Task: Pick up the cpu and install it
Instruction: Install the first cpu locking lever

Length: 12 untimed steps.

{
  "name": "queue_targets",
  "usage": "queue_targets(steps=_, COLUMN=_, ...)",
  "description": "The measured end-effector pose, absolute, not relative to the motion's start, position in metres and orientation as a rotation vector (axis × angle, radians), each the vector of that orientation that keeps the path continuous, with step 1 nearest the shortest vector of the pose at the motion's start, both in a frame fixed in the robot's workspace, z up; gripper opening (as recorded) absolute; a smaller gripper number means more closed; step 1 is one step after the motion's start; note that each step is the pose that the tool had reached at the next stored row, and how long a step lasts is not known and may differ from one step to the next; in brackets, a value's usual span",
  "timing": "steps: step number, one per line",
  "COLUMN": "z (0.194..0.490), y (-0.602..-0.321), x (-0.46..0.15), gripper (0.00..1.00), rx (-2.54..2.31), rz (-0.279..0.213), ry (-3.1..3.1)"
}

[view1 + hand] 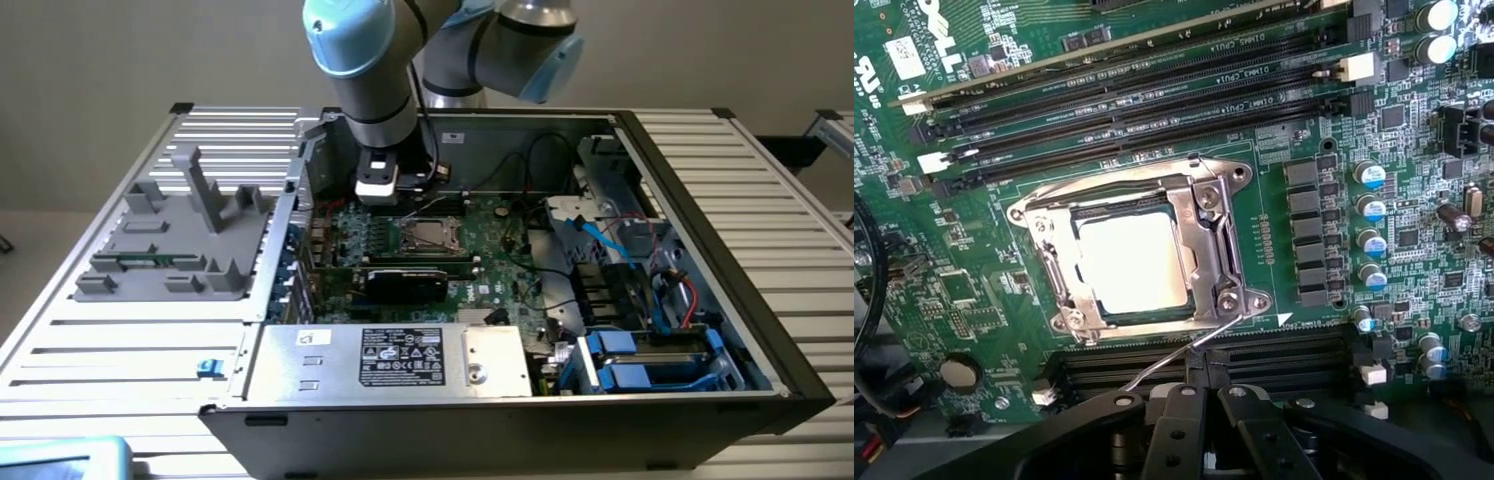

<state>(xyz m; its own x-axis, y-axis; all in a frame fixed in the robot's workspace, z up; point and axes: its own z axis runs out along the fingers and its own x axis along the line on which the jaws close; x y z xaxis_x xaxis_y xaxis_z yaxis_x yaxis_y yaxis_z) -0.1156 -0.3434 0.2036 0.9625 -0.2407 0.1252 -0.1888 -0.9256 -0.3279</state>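
Observation:
The cpu (1134,262), a shiny silver square, lies in the motherboard socket with the metal load frame (1216,240) folded down around its edges. In the exterior view the cpu (430,236) sits mid-board inside the open computer case. My gripper (1199,385) is shut, its black fingers (1172,430) pressed together just beside the socket's near corner. The thin wire socket lever (1174,358) runs slantwise right past the fingertips; I cannot tell whether they touch it. From the exterior view, the gripper (396,200) hangs low over the board, at the socket's far-left side.
Empty memory slots (1134,90) run along one side of the socket, and more slots (1254,365) lie by the fingers. A black card (407,283) and a silver labelled box (387,360) lie nearer the case front. Cables (614,240) fill the case's right. A grey fixture (174,240) stands outside on the left.

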Motion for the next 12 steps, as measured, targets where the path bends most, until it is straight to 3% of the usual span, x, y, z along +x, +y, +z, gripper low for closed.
queue_targets(steps=12, z=0.209, y=-0.3442, x=-0.1174, gripper=0.11, rx=-2.786, rz=-0.197, ry=0.367)
